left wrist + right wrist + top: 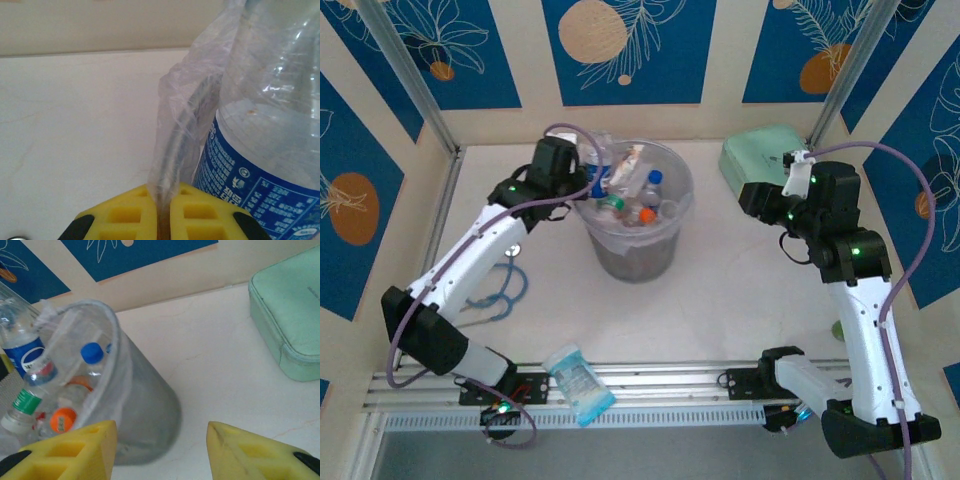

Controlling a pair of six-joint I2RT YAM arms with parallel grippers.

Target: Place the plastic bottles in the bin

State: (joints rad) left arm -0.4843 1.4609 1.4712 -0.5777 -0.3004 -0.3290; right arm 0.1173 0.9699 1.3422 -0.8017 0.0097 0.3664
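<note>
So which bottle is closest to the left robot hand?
The blue-labelled bottle, right beside the left gripper, which is pinching the plastic liner. The orange-capped bottle and the others sit farther inside the bin.

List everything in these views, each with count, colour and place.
bottles: several, exact count hidden; clear with blue, green and orange caps or labels; inside the bin
bin: one; translucent grey with a clear liner; middle of the table
case: one; mint green; far right corner of the table
packet: one; blue and white; on the rail at the near edge, left of centre
cord: one; blue; looped on the table's left side
table: one; off-white; under everything
left gripper: one; yellow fingers; shut on the bin's lined rim
right gripper: one; yellow fingers; open and empty, to the right of the bin
</note>
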